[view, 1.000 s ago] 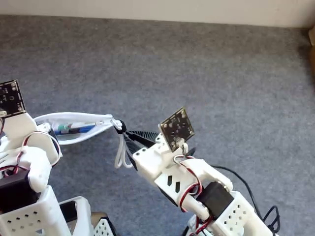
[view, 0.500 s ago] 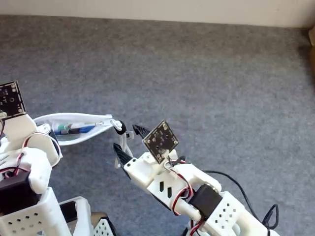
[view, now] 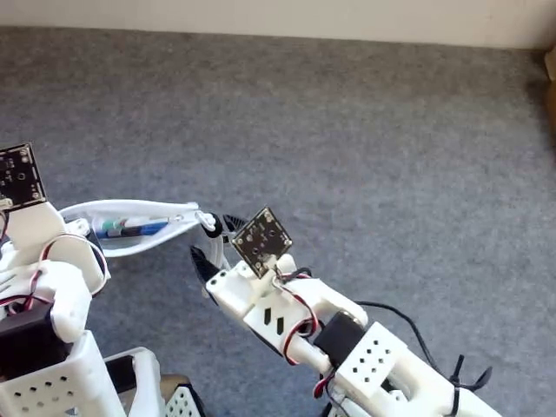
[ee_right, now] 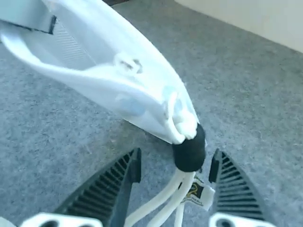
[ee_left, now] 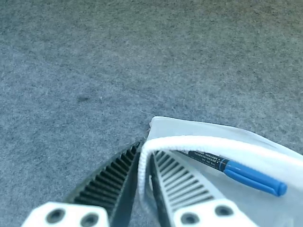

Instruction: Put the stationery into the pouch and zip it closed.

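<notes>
**Arm pose**
- Left arm: it stands at the left edge of the high view, with its wrist bent over 1 end of the pouch (view: 165,208). The 2 fingers of the left gripper (ee_left: 146,151) are pressed together on the pouch's white corded rim.
- Right arm: it enters from the lower right of the high view and points toward the pouch's opposite, tapered end. The right gripper (ee_right: 176,156) is spread wide. Its 2 black ribbed fingers (ee_right: 113,184) stand 1 on each side of the black bead (ee_right: 189,150) at the pouch's tip. In the wrist view they touch neither the bead nor the pouch.

**Surroundings and obstructions**
- A white cord loop (ee_right: 163,201) hangs from the bead and runs down between the spread fingers. A small tag (ee_right: 198,194) sits just beside it.
- In the high view, the right arm's camera board (view: 261,241) covers part of the gripper.
- Both arms work over a grey carpeted surface (view: 391,130).

**Pouch**
- The pouch is white, translucent and slim, and narrows to a point at the bead.
- It spans the gap between the 2 grippers, on the left side of the surface.
- Its mouth gapes in a lens shape.
- A blue pen (ee_left: 246,176) lies lengthwise inside. Beside it the high view shows a green-marked item that cannot be identified.
</notes>
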Robot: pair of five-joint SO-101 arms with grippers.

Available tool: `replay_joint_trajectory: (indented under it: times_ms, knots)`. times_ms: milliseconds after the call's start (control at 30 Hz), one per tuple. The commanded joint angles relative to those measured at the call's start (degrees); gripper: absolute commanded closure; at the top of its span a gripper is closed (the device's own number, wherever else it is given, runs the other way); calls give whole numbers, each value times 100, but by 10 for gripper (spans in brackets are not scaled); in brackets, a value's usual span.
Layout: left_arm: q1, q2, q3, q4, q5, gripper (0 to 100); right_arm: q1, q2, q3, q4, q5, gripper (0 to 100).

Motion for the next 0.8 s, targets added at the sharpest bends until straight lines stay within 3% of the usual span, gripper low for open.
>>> replay_joint_trajectory:
  times_ms: [0,400,567,767]
  knots:
    - [-66,13,48,-70,-62,989,92,13,-277,-171,70,774]
    - [-48,13,57,-70,-62,989,136,13,-277,-198,387,774]
    - [-48,13,57,-70,-62,989,127,40,-233,-699,396,776]
    - [-57,13,57,-70,-62,989,119,40,-233,-708,404,853]
